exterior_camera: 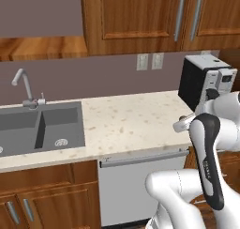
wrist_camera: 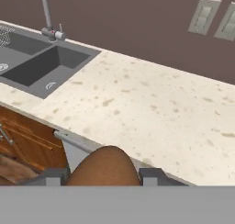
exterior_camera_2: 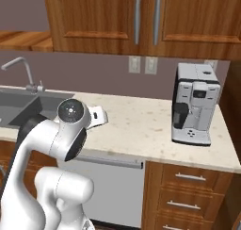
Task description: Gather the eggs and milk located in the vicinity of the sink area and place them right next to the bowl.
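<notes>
Hand view: smooth brown oval egg (wrist_camera: 104, 167) betw pincer (wrist_camera: 103, 176) tips

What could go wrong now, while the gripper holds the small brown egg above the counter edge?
1. The dark-brown oval egg sits between the gripper fingertips by its round sides; it may slip out during a fast swing.
2. The gripper hangs near the front edge of the speckled beige countertop, so a dropped egg could fall to the floor.
3. A bowl is not in view, so the arm may travel far.

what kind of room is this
A home kitchen, most likely: a double-basin sink with a gooseneck faucet, a speckled countertop, and a coffee machine under wooden cabinets.
</notes>
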